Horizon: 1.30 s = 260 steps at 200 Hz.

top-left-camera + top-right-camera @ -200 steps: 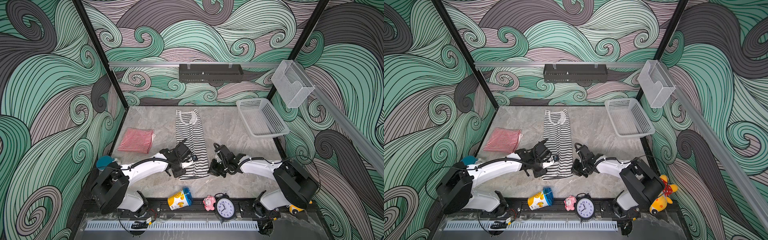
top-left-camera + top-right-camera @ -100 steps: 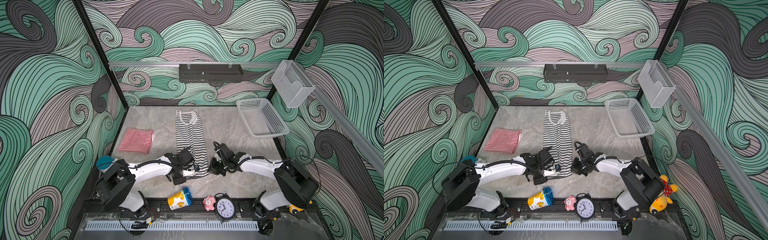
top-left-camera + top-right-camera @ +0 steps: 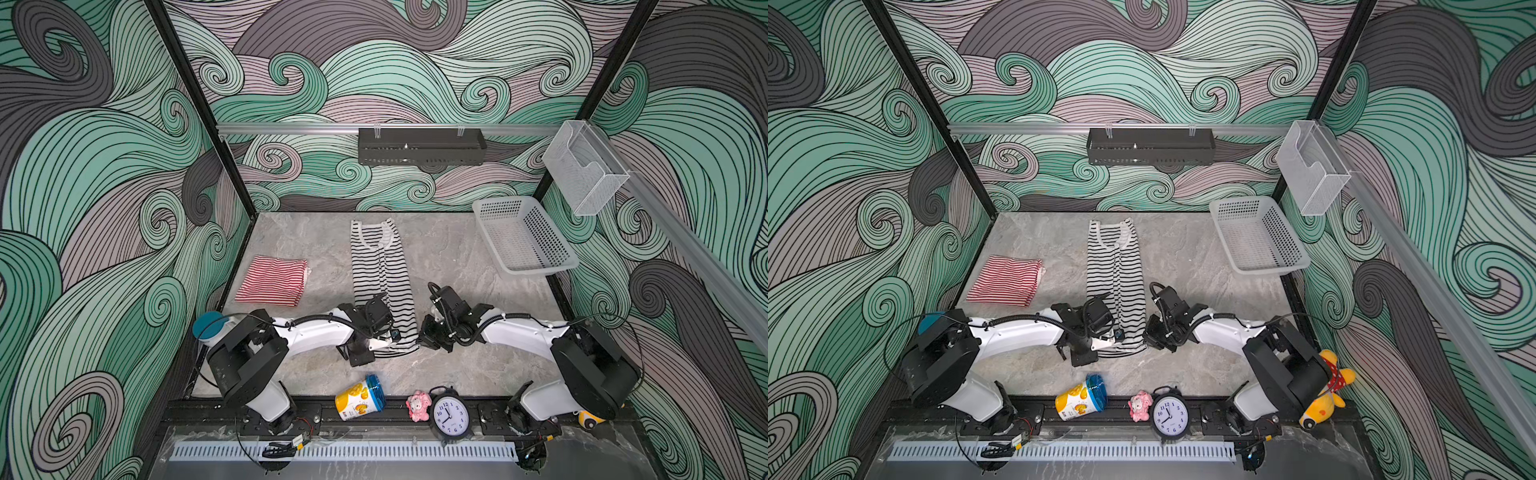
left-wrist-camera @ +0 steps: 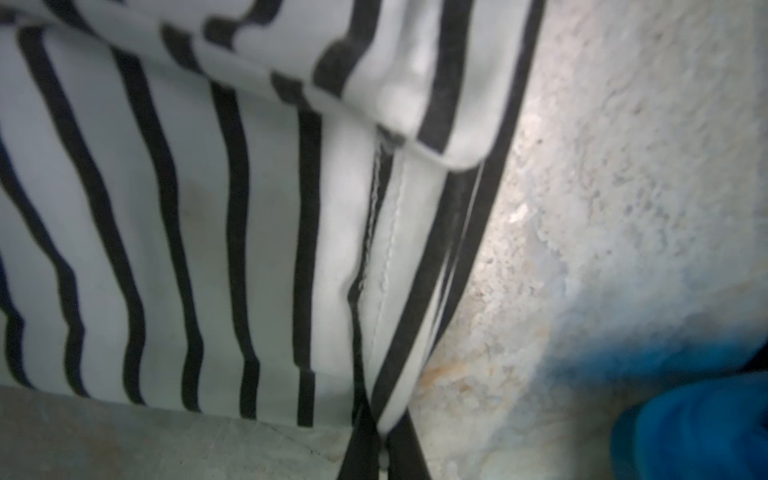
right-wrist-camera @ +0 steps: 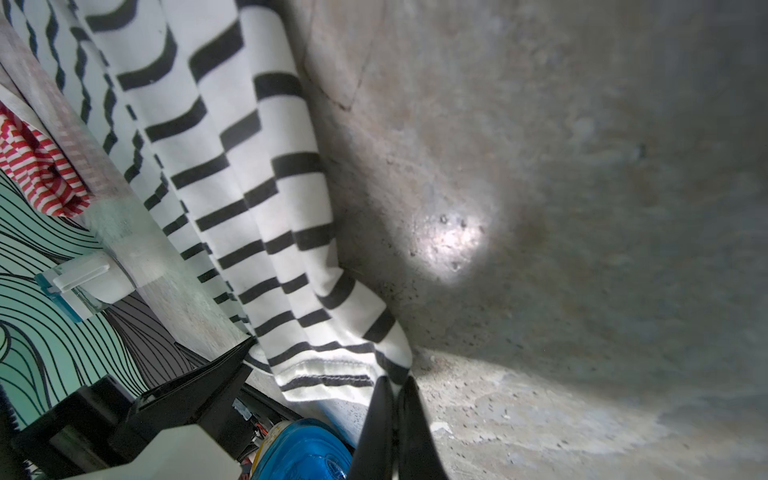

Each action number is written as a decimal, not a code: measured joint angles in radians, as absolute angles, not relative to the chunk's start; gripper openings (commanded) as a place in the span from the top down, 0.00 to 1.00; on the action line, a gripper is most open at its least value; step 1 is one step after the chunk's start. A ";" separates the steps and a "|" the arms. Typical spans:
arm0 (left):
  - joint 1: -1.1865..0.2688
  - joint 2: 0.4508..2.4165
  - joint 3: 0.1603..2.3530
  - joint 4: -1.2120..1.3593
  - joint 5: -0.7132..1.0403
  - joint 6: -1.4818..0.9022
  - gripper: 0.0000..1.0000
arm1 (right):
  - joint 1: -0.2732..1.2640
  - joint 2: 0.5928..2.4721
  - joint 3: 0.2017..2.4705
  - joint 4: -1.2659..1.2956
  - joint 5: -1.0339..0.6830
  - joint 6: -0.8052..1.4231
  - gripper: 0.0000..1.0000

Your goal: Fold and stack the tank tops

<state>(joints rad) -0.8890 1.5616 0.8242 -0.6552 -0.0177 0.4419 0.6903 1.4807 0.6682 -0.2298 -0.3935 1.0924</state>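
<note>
1. Far left of the counter (image 3: 457, 266): the red-and-white tank top (image 3: 272, 280) lies as a compact folded rectangle, well apart from both arms. Treat it as finished and as the likely base of the stack.

2. Left fingers (image 4: 360, 453): pressed together on the left near corner of the hem. The left wrist view shows the striped hem layers drawn into the narrow gap between the fingers, so read this as a pinch on cloth.

3. Centre: the black-and-white tank top (image 3: 380, 266) lies flat as a long narrow strip, its sides turned inward, the neckline at the far end and the hem at the near end. The step in hand is judged to be the crosswise fold of this top, at the point where both near corners are gripped.

4. Right fingers (image 5: 379, 428): pressed together on the right near corner of the hem, with the stitched edge running into them.

5. Next move, as a judgement: raise both corners together, just clear of the counter, and carry them toward the far end. Keep the two arms level and evenly spaced so the hem stays taut and the strip does not skew. Lay the hem at the neckline before releasing.

6. Far right: the white mesh basket (image 3: 540, 269) plays no part in this step.
</note>
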 measured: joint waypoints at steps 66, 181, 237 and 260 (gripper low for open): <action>-0.896 1.472 0.849 -0.794 0.110 0.472 1.00 | 0.697 1.318 0.618 -0.290 -0.393 1.097 1.00; -0.720 1.402 1.100 -0.841 -0.068 0.554 1.00 | 0.568 1.359 0.987 -0.469 -0.421 0.997 1.00; -0.569 1.548 1.288 -0.767 -0.081 0.607 1.00 | 0.475 1.640 1.283 -0.523 -0.491 0.884 1.00; -0.531 1.631 1.331 -0.749 -0.086 0.619 1.00 | 0.451 1.769 1.406 -0.535 -0.519 0.852 1.00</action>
<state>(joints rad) -0.5312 1.6310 1.3312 -0.7494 -0.0860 0.6186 0.4511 1.7691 1.4063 -0.5346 -0.5190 0.8516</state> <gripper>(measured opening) 0.046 0.048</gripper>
